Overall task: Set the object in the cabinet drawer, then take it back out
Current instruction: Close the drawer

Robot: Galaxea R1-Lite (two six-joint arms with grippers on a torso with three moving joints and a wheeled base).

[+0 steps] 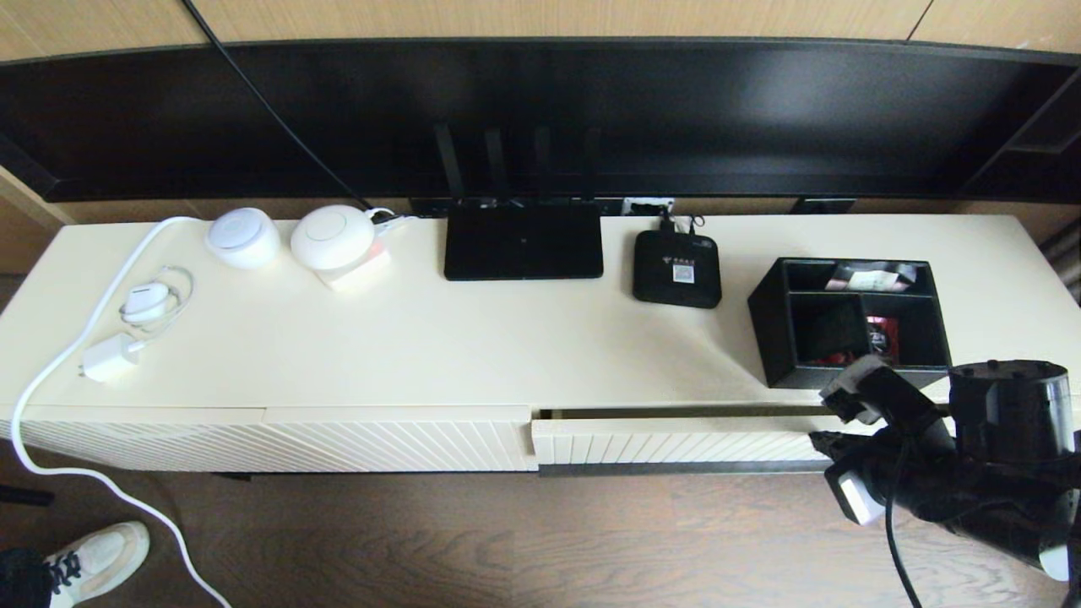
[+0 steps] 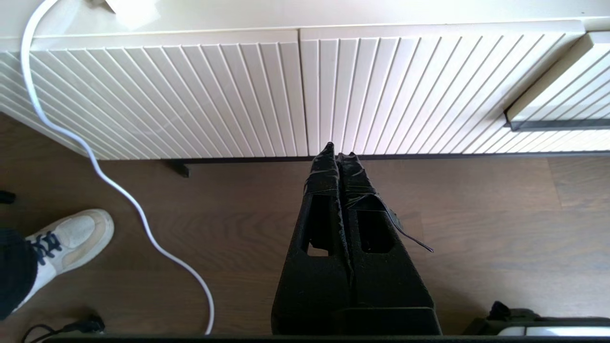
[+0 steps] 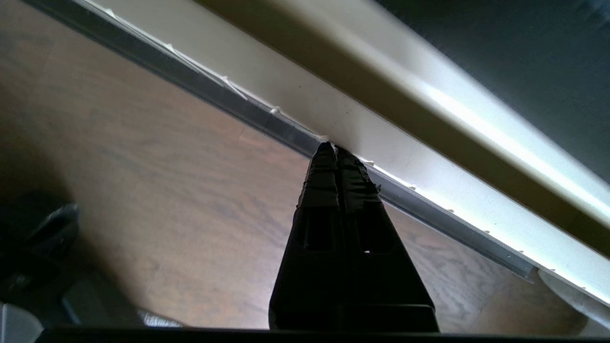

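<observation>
- I've got the organizer box on the cream cabinet top, far right, near the front edge; its long axis runs left to right, open side up, long compartment at the far side, two square ones nearer.
- It's matte black and rectangular, with red and white bits inside.
- The cabinet drawer below it sits slightly ajar, ribbed cream front, dark handle strip along the lower edge.
- My right gripper has its fingers clenched on nothing, tips right at that strip.
- My left gripper is parked high over the wooden floor, fingers pressed together, empty.
</observation>
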